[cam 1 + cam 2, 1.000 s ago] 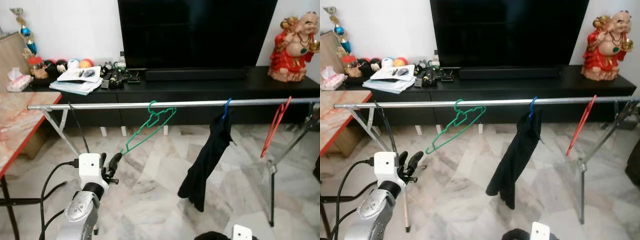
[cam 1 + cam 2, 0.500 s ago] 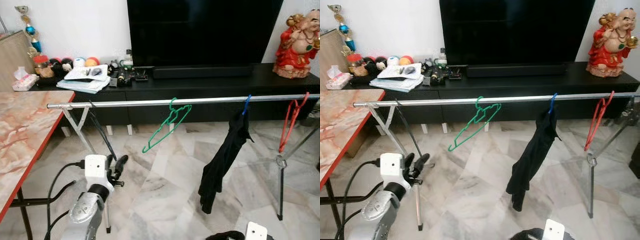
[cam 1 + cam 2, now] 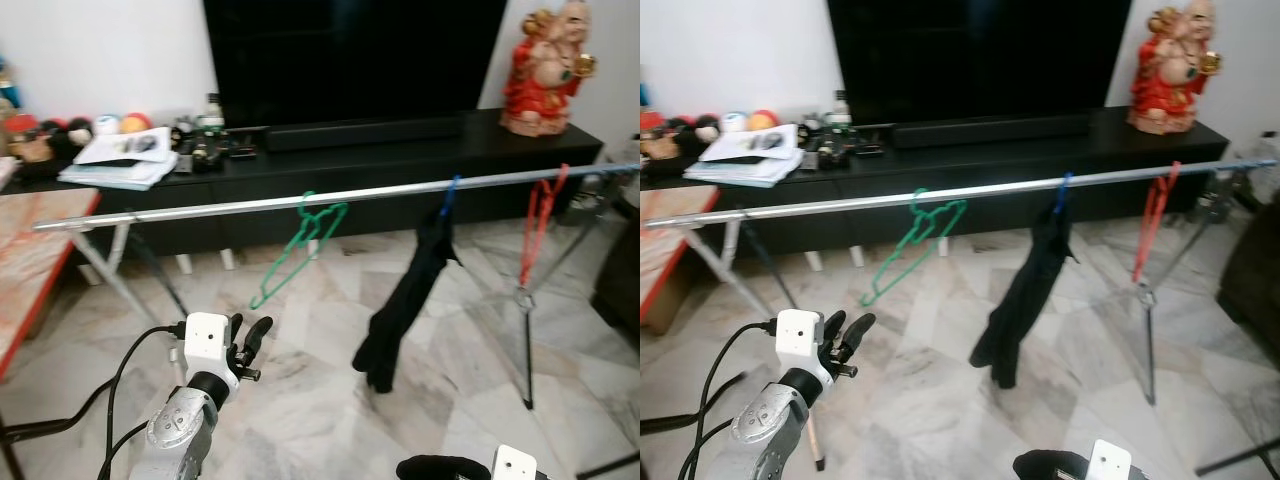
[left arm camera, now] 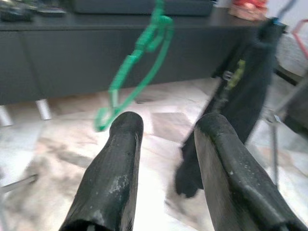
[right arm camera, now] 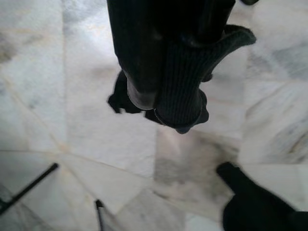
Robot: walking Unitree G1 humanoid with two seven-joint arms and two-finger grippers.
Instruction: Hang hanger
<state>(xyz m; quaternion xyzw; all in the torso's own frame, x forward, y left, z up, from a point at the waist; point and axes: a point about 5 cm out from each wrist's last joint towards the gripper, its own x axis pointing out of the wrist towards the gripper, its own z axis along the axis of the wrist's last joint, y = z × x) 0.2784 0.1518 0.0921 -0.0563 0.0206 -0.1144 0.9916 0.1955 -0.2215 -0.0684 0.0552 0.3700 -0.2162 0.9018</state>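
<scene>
Since a moment ago the robot's left gripper [image 3: 252, 333] has drawn back from the thin green plastic hanger [image 3: 297, 252] it was touching, and the camera has swung to the right. From the left, a red-edged marble table [image 3: 40, 260] sits at the edge of the room, and behind it a low black TV cabinet [image 3: 330, 170] carries papers and small balls. A long silver rail [image 3: 200, 210] of a drying rack runs across in front of the cabinet. The green hanger hangs from this rail by its hook, tilted, with its lower end pointing down to the left. The left gripper hovers below and in front of it, well apart, fingers [image 4: 118, 163] spread wide with nothing between them. Further right on the rail hangs a black garment [image 3: 405, 300] on a blue hook, then a red hanger [image 3: 535, 220] near the far end. A red and gold laughing figurine [image 3: 545, 65] stands on the cabinet's right end. Low at the right, the right gripper [image 5: 159, 91] points at the marble floor, with dark knitted cloth [image 5: 187, 86] bunched at its tip; I cannot tell whether it is gripping it.
</scene>
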